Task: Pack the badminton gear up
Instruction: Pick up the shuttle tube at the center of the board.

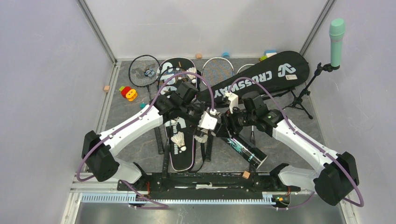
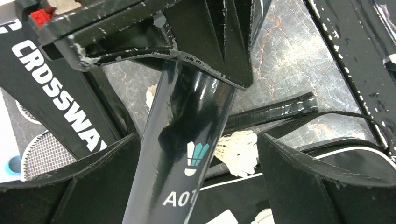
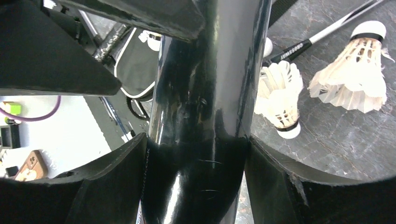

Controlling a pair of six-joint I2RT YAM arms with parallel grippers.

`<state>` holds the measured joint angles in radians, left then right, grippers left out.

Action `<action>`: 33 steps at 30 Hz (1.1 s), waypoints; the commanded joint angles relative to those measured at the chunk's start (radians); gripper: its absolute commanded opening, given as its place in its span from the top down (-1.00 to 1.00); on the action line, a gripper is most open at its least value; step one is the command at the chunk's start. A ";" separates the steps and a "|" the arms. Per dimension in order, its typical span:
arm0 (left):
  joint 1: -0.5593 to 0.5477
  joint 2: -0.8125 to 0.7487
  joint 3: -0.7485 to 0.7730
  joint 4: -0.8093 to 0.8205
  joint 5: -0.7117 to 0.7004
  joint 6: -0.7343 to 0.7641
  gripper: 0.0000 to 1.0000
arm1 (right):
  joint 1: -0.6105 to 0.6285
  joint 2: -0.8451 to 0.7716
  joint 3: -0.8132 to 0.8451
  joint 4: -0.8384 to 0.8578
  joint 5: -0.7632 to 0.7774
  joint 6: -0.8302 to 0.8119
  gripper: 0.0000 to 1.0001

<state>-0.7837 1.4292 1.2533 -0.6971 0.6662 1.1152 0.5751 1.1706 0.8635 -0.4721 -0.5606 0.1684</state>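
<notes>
The black tube (image 1: 247, 151) and open racket bag (image 1: 180, 161) clog the centre — mic stand (image 1: 303, 93) blocks 2 o'clock; bare floor (image 1: 116, 109) lies at 9 o'clock.

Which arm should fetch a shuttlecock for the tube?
Left. The left gripper has open jaws, merely straddling the black tube, while the right gripper clamps it. Shuttlecocks lie on the bag on the left arm's side.
</notes>
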 commanded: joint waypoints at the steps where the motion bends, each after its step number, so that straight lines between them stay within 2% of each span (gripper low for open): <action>1: -0.015 -0.014 -0.014 0.068 0.014 0.047 -1.00 | -0.003 -0.035 0.071 0.059 -0.101 0.029 -0.15; 6: -0.035 0.031 -0.030 0.207 -0.051 -0.031 -1.00 | -0.003 -0.036 0.055 0.104 -0.190 0.081 -0.14; 17: -0.053 0.082 -0.015 0.208 -0.091 -0.016 -1.00 | -0.012 -0.062 0.084 0.167 -0.222 0.154 -0.15; 23: -0.055 0.097 0.008 0.225 -0.130 -0.072 -1.00 | -0.038 -0.101 0.074 0.161 -0.217 0.133 -0.35; 28: -0.055 0.068 -0.035 0.305 -0.127 -0.115 -0.69 | -0.077 -0.147 0.086 0.106 -0.146 0.083 -0.67; 30: -0.055 0.050 -0.057 0.347 -0.137 -0.147 -0.49 | -0.091 -0.170 0.090 0.081 -0.114 0.066 -0.77; 33: -0.055 0.015 -0.110 0.433 -0.168 -0.199 -0.37 | -0.104 -0.205 0.099 0.044 -0.072 0.044 -0.94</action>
<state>-0.8425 1.5112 1.1835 -0.4278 0.5430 1.0256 0.4816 1.0210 0.9062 -0.4000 -0.6674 0.2588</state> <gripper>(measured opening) 0.749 0.932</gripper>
